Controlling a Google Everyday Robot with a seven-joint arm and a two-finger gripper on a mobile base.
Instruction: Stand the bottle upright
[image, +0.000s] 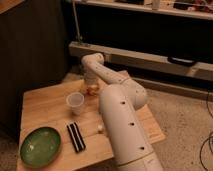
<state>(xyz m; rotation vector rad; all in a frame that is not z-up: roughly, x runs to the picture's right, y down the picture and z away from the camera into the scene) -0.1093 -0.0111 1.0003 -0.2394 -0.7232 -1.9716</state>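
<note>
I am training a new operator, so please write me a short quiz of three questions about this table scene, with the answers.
1. True or false: the green plate lies at the far edge of the table.
2. Where is the gripper? A: above the plate. B: at the far side of the table, next to the small orange object. C: below the table.
3. Which dark thing lies between the plate and the robot arm?
Key: 1 false, it lies at the near left corner. 2 B. 3 the black striped block.
</note>
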